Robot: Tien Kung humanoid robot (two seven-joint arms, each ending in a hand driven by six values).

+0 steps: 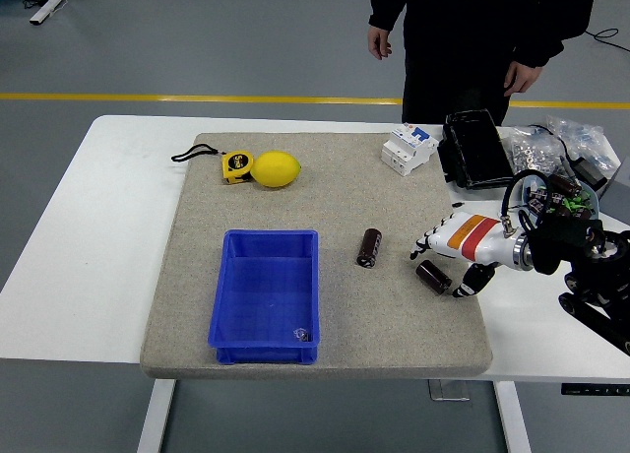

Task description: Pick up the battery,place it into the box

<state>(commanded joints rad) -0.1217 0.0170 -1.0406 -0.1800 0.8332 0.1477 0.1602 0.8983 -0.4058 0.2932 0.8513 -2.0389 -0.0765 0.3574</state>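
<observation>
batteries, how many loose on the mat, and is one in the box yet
2 on the mat: one battery right of the blue box, another battery beside the right hand. A small dark object lies in the box's near corner; unclear what.

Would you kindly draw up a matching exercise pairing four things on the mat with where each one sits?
Things:
1. lemon
2. blue box
3. circuit breaker
4. battery by the right robot hand

Places:
A. near edge of the mat, left of centre
B. far right corner of the mat
C. right part of the mat, under the fingers
D. beside the yellow tape measure

Pairs: 1-D, 2-A, 3-B, 4-C
</observation>
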